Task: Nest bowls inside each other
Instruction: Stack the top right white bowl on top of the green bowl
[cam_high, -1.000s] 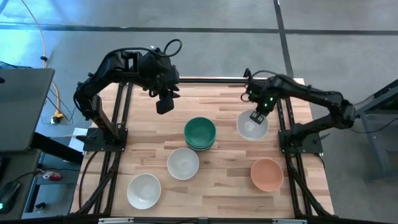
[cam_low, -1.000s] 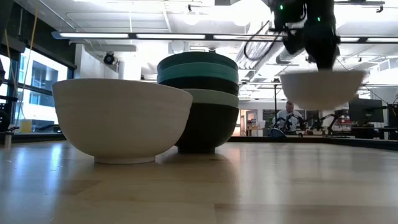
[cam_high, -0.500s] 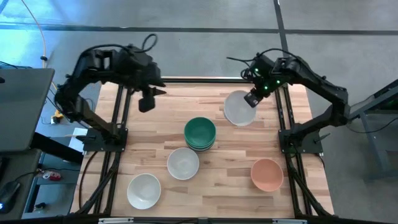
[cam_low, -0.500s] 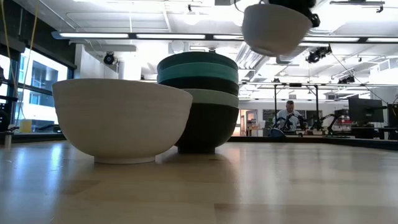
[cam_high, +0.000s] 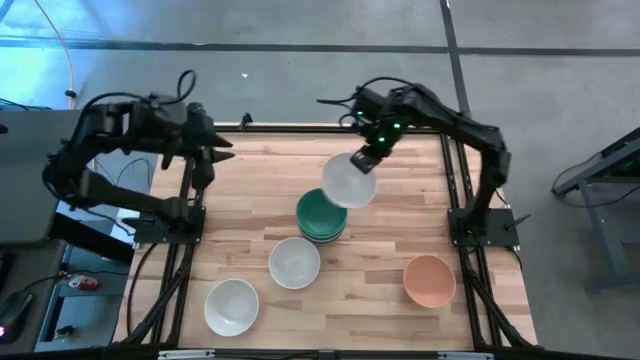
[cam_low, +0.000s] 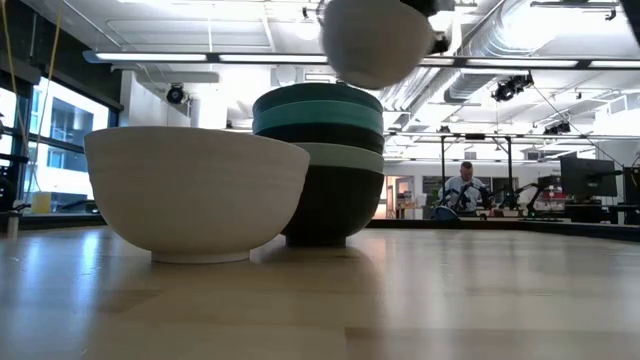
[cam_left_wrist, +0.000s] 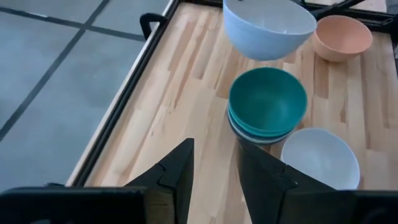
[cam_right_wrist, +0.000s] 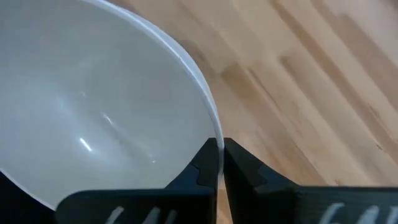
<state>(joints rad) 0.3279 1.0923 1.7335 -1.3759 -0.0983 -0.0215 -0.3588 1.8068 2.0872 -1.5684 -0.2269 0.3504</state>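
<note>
I hold the white bowl (cam_high: 349, 181) by its rim, right pincer (cam_high: 361, 160) pinching it above the desk (cam_high: 400, 240) just far of the teal-topped stack (cam_high: 321, 214), while the parted left pincer (cam_high: 217, 150) waits far left, clear of the stack.

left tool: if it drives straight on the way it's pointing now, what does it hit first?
Probably the stack of round bowls with the teal one on top. The left tool, jaws apart, aims across bare wooden tabletop at it. The white bowl held by the right tool hangs higher; depth is unclear.
</note>
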